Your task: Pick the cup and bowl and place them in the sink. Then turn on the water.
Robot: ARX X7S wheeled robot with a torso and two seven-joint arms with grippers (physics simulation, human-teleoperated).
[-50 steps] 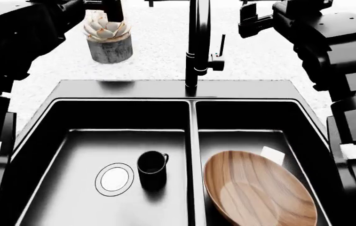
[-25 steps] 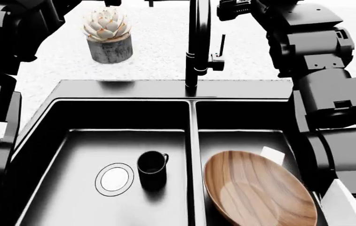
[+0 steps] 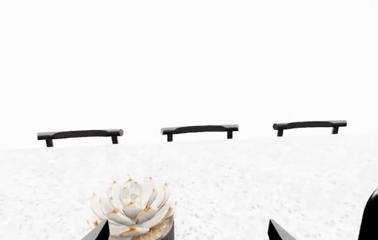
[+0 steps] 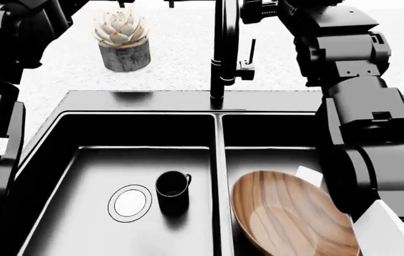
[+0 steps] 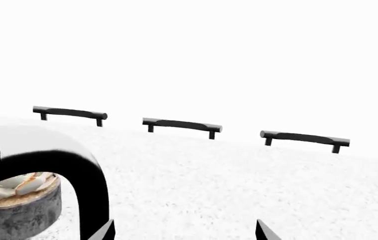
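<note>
The small black cup [image 4: 173, 188] stands upright in the left basin of the black sink [image 4: 144, 101], beside a round silver drain [image 4: 129, 202]. The wide wooden bowl [image 4: 291, 216] lies tilted in the right basin. The tall black faucet [image 4: 223, 48] rises behind the divider with its side lever [image 4: 246, 65] on the right; no water shows. My right gripper [image 5: 184, 234] is open and empty, high up beside the faucet's arch [image 5: 55, 165]. My left gripper [image 3: 187, 235] is open and empty above the counter, next to the plant [image 3: 134, 207].
A grey pot with a pale succulent [image 4: 123, 40] stands on the speckled white counter behind the left basin. Three black bar handles [image 3: 198, 131] line the white back wall. My right arm [image 4: 358, 106] hangs over the sink's right edge.
My right arm has swung leftward, bringing its gripper up close to the top of the faucet. The left arm has shifted slightly at the left edge. Cup and bowl have not moved.
</note>
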